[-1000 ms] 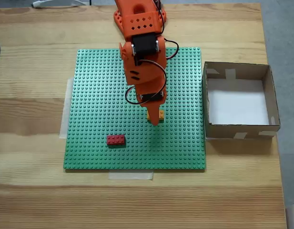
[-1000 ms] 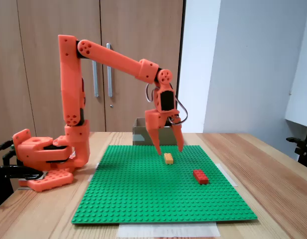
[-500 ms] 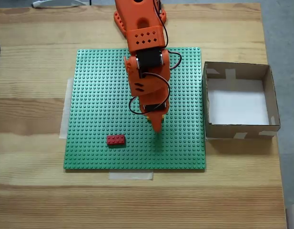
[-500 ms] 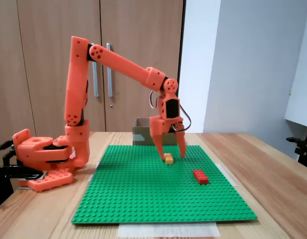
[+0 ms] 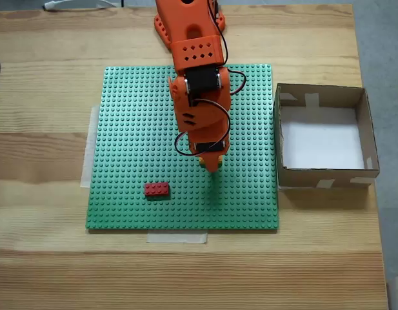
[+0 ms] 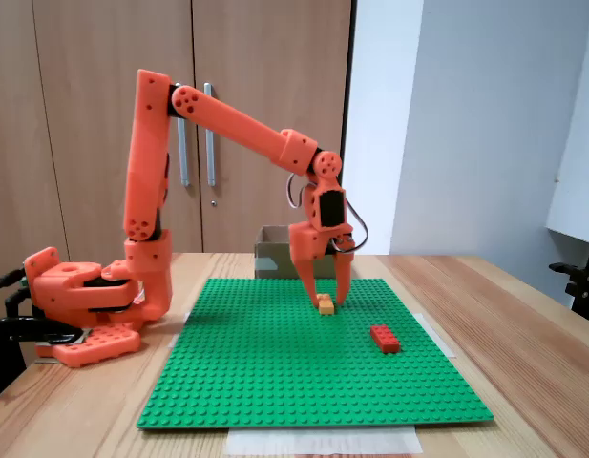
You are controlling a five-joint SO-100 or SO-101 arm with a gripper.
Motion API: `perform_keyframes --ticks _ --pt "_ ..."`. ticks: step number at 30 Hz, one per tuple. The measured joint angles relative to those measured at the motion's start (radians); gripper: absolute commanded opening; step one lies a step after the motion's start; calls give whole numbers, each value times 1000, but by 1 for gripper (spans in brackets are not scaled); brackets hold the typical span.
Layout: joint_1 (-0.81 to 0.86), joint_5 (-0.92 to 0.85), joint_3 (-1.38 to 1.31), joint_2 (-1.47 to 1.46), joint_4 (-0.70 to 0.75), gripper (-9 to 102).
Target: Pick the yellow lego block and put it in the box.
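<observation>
Down near the middle of the green studded baseplate [image 6: 304,367], the orange tool [image 6: 324,301] stood with its jaws narrowed around the small yellow-orange lego block [image 6: 325,304], which sat on the plate. Whether the fingers actually touched it I could not tell. From overhead, the square brown cardboard box [image 5: 366,129] lay at three o'clock and the small red brick [image 5: 157,189] at eight o'clock of the tool [image 5: 211,165], the box on the wooden surface [image 5: 44,258], the brick on the baseplate.

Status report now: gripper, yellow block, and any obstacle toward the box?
Gripper down on the baseplate, fingers around the yellow lego block, closing. Block not lifted. Red brick off to the side; box empty, path clear.
</observation>
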Motion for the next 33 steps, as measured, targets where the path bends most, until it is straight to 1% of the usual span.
perform_keyframes --ticks 9,15,21,27,33 --pt "5 -3 0 0 0 9" --pt "5 -5 0 9 0 2" --pt "5 -5 2 89 2 -1" --pt "3 20 -14 189 75 -1" --pt "-37 17 -115 299 187 -1"
